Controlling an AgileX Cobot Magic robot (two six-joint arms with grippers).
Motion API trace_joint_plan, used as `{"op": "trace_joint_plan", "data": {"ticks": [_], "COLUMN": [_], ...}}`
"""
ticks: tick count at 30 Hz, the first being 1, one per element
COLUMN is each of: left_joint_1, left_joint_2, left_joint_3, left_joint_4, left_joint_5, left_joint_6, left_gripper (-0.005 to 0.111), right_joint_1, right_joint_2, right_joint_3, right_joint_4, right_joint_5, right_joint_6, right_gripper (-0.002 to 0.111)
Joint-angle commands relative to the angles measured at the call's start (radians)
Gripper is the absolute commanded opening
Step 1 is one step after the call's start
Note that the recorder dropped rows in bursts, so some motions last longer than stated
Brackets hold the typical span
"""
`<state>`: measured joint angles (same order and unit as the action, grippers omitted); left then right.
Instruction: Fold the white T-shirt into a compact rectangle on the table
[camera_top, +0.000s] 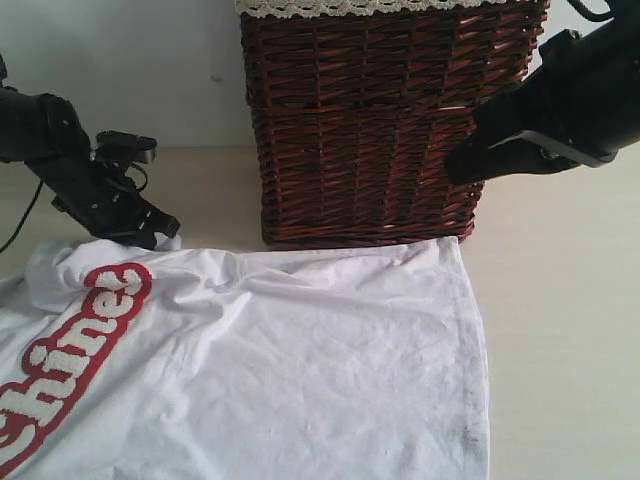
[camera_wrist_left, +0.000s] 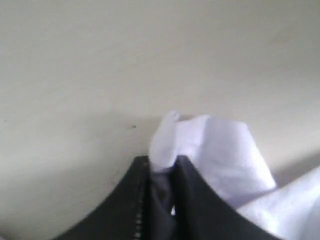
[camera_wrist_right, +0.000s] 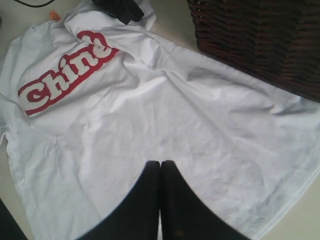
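Note:
The white T-shirt (camera_top: 300, 360) lies spread on the table (camera_top: 560, 330), its red-edged lettering (camera_top: 75, 350) at the left. My left gripper (camera_top: 160, 232) is down at the shirt's far left corner, closing on a pinch of the white cloth (camera_wrist_left: 167, 145), which bulges out past the fingertips. The right gripper (camera_top: 462, 168) hangs in the air in front of the basket, above the shirt, shut with nothing in it; its fingertips (camera_wrist_right: 152, 167) touch each other. In the right wrist view the T-shirt (camera_wrist_right: 150, 125) fills the picture, with an orange neck tag (camera_wrist_right: 54, 15) at its far edge.
A dark wicker basket (camera_top: 370, 130) with cream lace trim stands at the back, right behind the shirt's far hem. A pale wall (camera_top: 120, 60) rises behind the table. Bare tabletop (camera_top: 570, 280) stretches to the right of the shirt.

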<state>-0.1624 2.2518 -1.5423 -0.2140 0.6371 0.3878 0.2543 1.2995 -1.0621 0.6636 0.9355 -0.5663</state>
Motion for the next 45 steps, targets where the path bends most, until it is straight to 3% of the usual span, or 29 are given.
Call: {"op": "trace_joint_plan", "data": {"ticks": [1,5,12,14,16,18,21,29,38,45], "left_joint_1": [-0.002,-0.002,-0.002,-0.005,-0.022,-0.039,-0.057,-0.026,0.104,0.181], "left_joint_2": [0.001,-0.061,-0.103,-0.104,-0.109,-0.122,-0.140,-0.142,-0.151,-0.089], "left_joint_3": [0.004,0.004,0.004,0.004,0.004,0.004,0.004,0.004,0.004,0.004], "left_joint_4": [0.006,-0.109,-0.143,-0.163,-0.159,-0.159,-0.165,-0.142,0.183,0.139], "left_joint_5": [-0.037,-0.170,-0.336,-0.375,-0.386,-0.394,-0.399,-0.283,-0.090,0.117], "left_joint_6": [-0.015,0.031,0.019,0.044,0.097,0.137,0.132,0.089,-0.199,-0.220], "left_gripper": [0.001,0.001,0.002,0.016,0.038,0.053,0.050,0.047,0.047,0.047], "right_joint_1": [0.002,0.002,0.002,0.002,0.002,0.002,0.002,0.002,0.002,0.002], "right_joint_2": [-0.008,-0.008,-0.008,-0.008,-0.008,-0.008,-0.008,-0.008,-0.008,-0.008], "right_joint_3": [-0.002,-0.002,-0.002,-0.002,-0.002,-0.002,-0.002,-0.002,-0.002,-0.002], "right_joint_4": [0.013,0.019,0.019,0.019,0.019,0.019,0.019,0.019,0.019,0.019], "right_joint_5": [0.003,0.003,0.003,0.003,0.003,0.003,0.003,0.003,0.005,0.008], "right_joint_6": [-0.014,-0.014,-0.014,-0.014,-0.014,-0.014,-0.014,-0.014,-0.014,-0.014], "right_gripper": [0.000,0.000,0.000,0.000,0.000,0.000,0.000,0.000,0.000,0.000]}}
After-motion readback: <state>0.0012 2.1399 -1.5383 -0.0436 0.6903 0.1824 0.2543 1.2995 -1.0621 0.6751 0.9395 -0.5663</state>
